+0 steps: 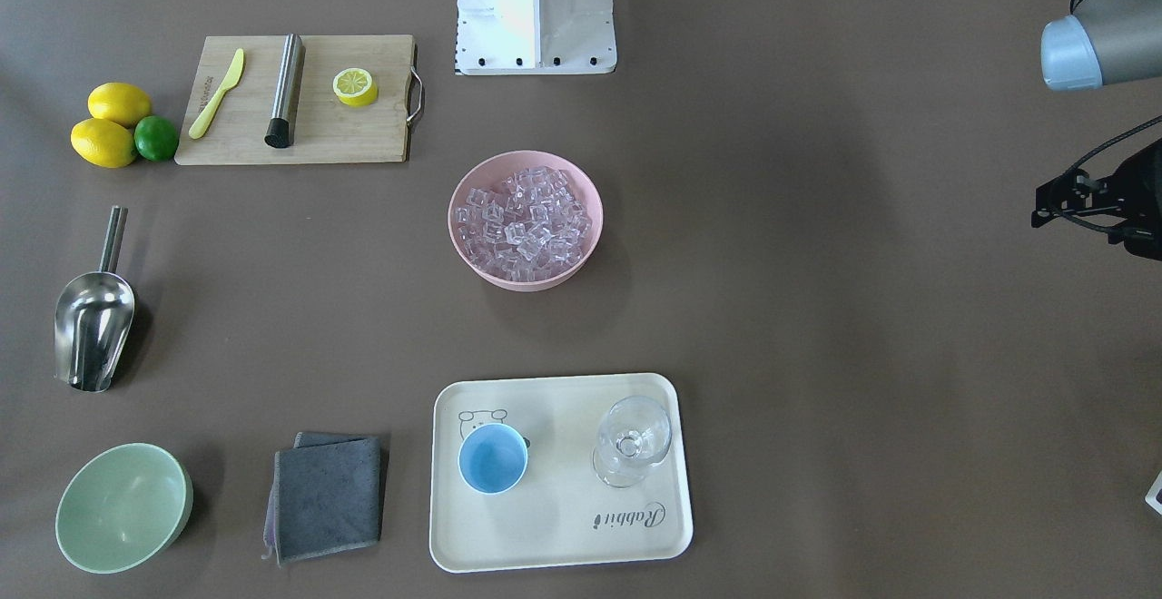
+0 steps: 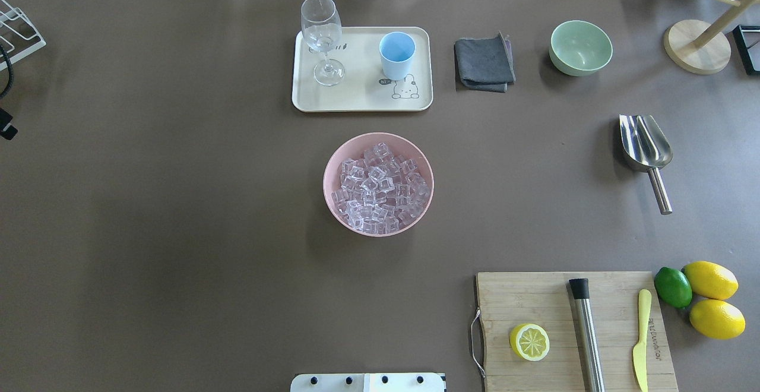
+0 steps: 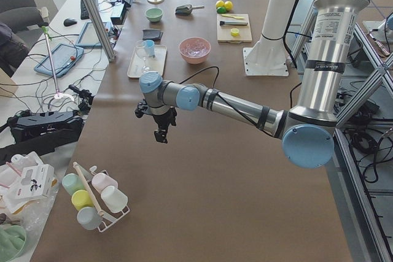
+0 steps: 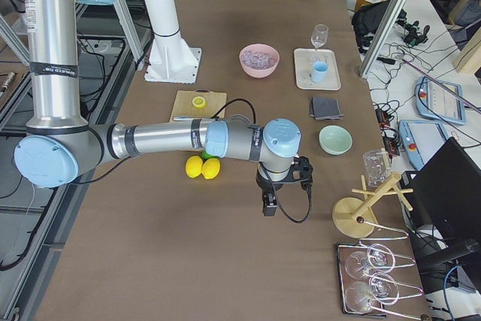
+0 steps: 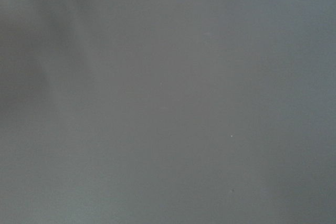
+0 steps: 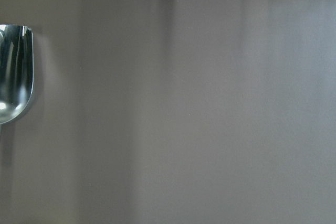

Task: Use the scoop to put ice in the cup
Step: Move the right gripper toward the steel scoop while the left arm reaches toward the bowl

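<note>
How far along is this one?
Done: nothing; the cup on the tray looks empty and the ice sits in the pink bowl. In hand: nothing; the scoop lies alone on the table, right tool and left tool both off it. Left: grasp scoop, load ice, tip into cup.

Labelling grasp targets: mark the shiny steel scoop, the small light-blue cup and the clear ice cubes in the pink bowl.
shiny steel scoop [image 2: 645,142], overhead view, on its trough.
small light-blue cup [image 1: 492,459], front-facing view, inside bottom.
clear ice cubes [image 2: 380,189], overhead view, middle of the pile.
</note>
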